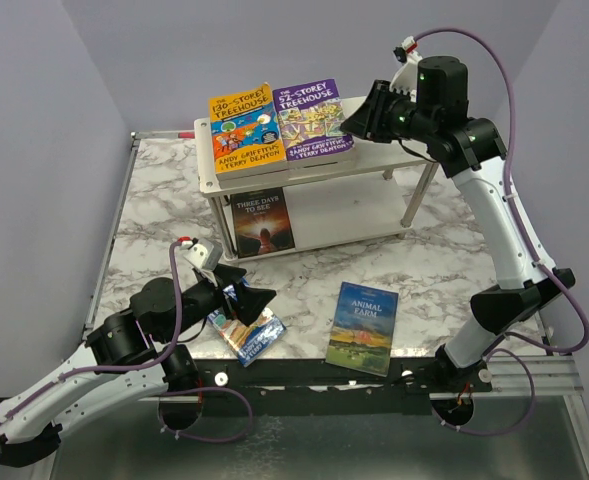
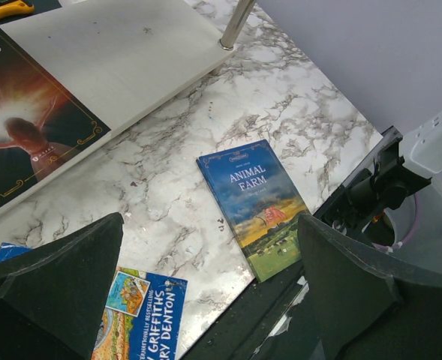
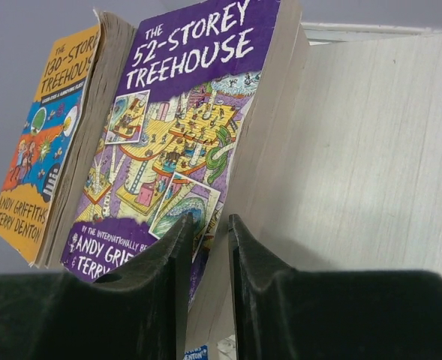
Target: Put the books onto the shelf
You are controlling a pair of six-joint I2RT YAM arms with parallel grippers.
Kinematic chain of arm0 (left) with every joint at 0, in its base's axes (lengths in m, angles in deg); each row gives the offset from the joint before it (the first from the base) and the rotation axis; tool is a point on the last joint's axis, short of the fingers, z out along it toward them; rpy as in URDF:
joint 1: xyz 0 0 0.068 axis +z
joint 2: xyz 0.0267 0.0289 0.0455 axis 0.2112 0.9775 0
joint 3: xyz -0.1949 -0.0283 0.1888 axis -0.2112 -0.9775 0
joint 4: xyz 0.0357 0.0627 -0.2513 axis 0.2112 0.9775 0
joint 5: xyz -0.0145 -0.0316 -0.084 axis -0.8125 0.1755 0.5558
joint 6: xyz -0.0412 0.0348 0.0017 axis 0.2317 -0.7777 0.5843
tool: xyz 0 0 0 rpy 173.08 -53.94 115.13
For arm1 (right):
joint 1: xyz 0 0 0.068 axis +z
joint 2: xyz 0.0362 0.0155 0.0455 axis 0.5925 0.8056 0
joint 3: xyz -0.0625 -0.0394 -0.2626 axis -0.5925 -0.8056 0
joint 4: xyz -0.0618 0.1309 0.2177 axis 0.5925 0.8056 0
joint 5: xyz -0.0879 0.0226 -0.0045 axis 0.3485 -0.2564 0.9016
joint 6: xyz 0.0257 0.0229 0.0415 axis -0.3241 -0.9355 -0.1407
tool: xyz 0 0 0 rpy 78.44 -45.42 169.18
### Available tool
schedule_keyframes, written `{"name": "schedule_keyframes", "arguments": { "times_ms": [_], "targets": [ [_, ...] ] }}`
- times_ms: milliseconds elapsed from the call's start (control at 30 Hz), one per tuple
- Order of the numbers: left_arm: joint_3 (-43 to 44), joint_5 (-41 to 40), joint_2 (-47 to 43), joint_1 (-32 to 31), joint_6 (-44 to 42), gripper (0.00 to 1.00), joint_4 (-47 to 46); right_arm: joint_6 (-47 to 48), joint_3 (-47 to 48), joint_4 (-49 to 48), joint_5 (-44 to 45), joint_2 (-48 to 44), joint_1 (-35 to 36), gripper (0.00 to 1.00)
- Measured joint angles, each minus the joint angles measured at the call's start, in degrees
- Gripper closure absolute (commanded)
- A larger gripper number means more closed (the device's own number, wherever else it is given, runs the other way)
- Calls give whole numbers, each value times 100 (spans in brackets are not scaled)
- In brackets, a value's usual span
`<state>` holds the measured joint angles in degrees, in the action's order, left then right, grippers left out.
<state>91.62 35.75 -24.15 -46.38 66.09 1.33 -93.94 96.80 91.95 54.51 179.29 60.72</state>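
Observation:
Two books lie flat on the shelf's (image 1: 359, 213) top board: an orange Treehouse (image 1: 244, 130) and a purple Treehouse (image 1: 312, 120). My right gripper (image 1: 352, 118) is at the purple book's (image 3: 183, 127) right edge. Its fingers stand a narrow gap apart at the book's corner, with nothing clamped between them. A dark "Three Days to See" (image 1: 262, 222) lies on the lower board. "Animal Farm" (image 1: 362, 327) lies flat near the table's front edge. My left gripper (image 1: 257, 297) hovers wide open and empty over a blue Treehouse book (image 1: 249, 335).
The shelf's silver legs (image 1: 419, 195) stand on the marble table (image 1: 154, 200). In the left wrist view, Animal Farm (image 2: 258, 206) and the blue book (image 2: 142, 315) both lie close to the table's dark front rail (image 2: 281, 315). The right arm's base (image 1: 494, 320) is beside Animal Farm.

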Motion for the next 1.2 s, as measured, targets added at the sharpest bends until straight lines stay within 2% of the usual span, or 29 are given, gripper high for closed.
{"name": "schedule_keyframes", "arguments": {
  "times_ms": [300,433,567,767,900,1200],
  "targets": [
    [0,-4,44,0,7,1,-2,59,-188,-2,402,-181,83,44],
    [0,-37,138,0,94,1,-2,146,-721,-31,789,-791,114,36],
    [0,-57,378,0,223,1,-7,214,-1473,-125,1110,-1816,114,31],
    [-83,17,960,0,516,1,-170,216,-3012,-243,1373,-3449,114,26],
    [-221,251,1467,0,658,1,-444,-46,-4485,-227,1429,-4365,114,24],
    [-570,726,2789,-57,1023,1,-1241,-1182,-7418,87,1593,-5254,114,21]
  ]
}}
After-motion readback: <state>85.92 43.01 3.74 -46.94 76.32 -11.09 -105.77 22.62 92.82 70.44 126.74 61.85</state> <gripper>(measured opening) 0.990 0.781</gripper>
